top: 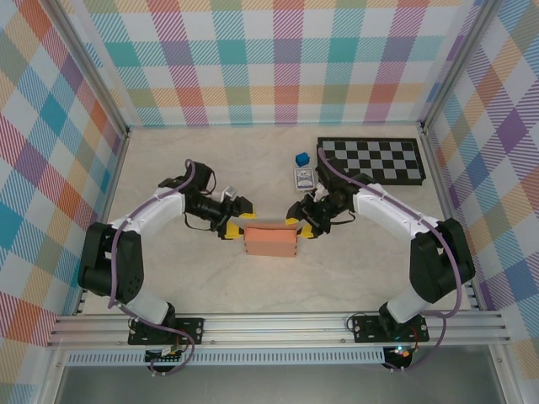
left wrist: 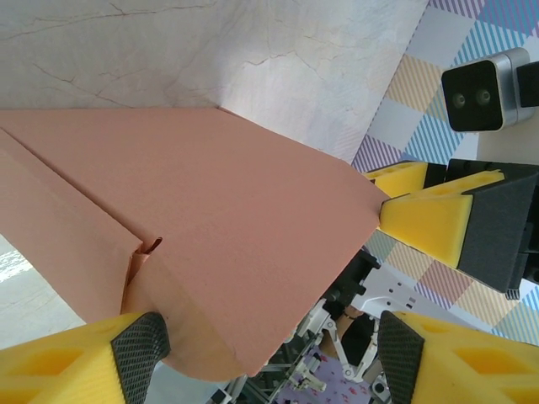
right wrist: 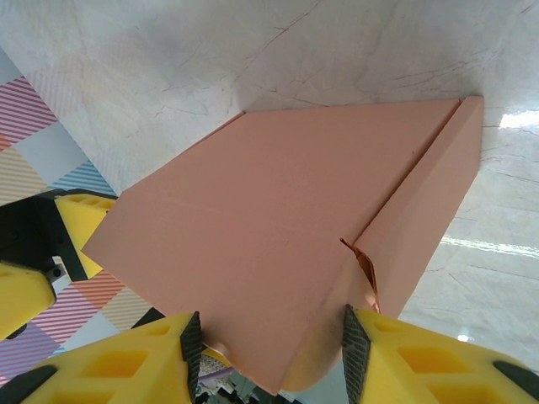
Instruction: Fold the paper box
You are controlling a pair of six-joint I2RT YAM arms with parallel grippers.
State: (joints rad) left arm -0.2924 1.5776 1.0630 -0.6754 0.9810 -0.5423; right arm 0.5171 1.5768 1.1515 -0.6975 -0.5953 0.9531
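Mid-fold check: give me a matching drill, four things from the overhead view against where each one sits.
Things:
1. paper box
2. blue cube
3. card pack
4. checkerboard mat

Places:
A. far right corner
B. centre, nearest of the four
C. just on the near side of the cube
D. beside the mat's left edge, level with its middle

Pairs: 1-B, 2-D, 3-C, 4-A
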